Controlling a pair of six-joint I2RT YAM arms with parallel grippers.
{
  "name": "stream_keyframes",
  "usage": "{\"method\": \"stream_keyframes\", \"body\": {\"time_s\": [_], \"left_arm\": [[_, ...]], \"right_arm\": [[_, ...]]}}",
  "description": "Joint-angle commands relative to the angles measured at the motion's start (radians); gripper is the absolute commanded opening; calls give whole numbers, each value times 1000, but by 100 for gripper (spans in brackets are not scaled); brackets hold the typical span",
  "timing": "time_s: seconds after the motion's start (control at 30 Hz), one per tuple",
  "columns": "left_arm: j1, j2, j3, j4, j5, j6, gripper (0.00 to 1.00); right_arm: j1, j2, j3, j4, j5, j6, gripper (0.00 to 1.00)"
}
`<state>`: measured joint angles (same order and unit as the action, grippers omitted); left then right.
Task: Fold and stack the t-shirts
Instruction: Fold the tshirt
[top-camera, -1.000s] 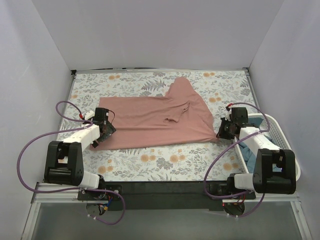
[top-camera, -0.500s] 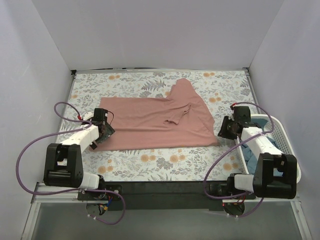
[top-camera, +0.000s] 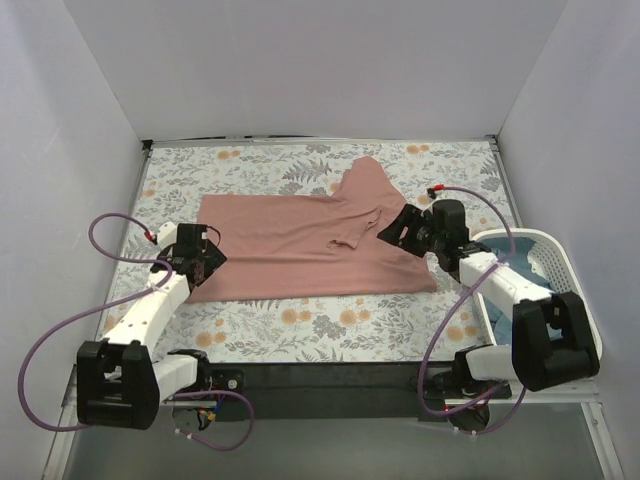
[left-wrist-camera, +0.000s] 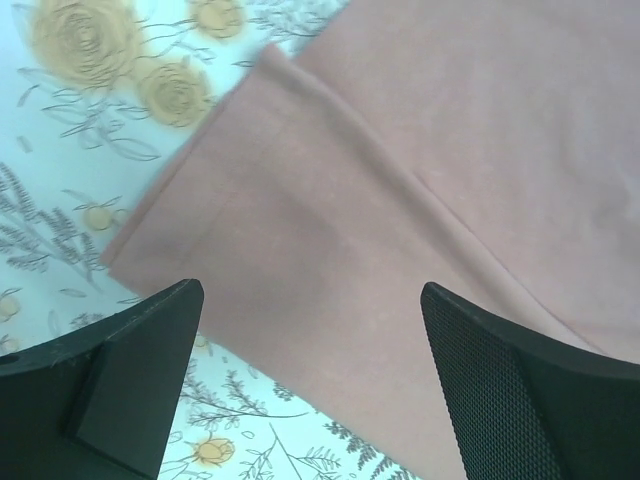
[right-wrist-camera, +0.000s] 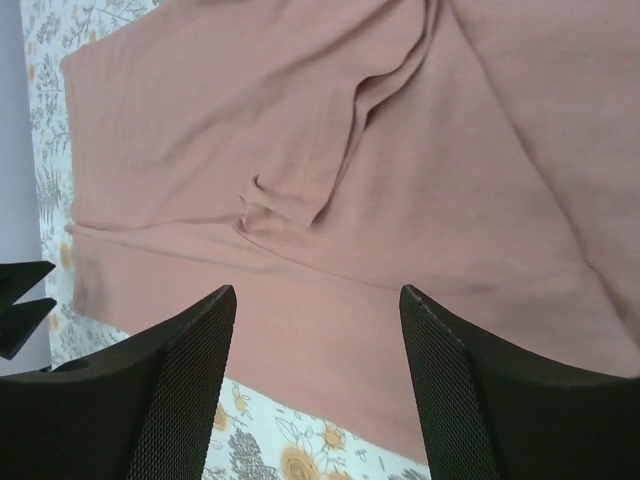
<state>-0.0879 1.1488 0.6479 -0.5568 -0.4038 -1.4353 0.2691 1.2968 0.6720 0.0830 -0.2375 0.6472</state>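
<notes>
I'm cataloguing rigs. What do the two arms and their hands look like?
The left arm and right arm have white link shells and bulky black joint housings, each trailing a looping purple cable. The left hand and right hand are black, with two wedge-shaped fingers whose inner faces carry a fine dotted texture.

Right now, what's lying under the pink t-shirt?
The pink t-shirt lies spread on the floral cloth, which shows on every side of it. The part directly beneath the shirt is covered, so anything else tucked under there cannot be seen.
</notes>
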Motion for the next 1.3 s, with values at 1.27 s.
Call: {"method": "stream_keyframes", "body": {"time_s": [1.27], "left_arm": [[-87, 14, -22, 144, 126, 84, 92]], "right_arm": [[217, 484, 144, 412, 107, 364, 70]]}}
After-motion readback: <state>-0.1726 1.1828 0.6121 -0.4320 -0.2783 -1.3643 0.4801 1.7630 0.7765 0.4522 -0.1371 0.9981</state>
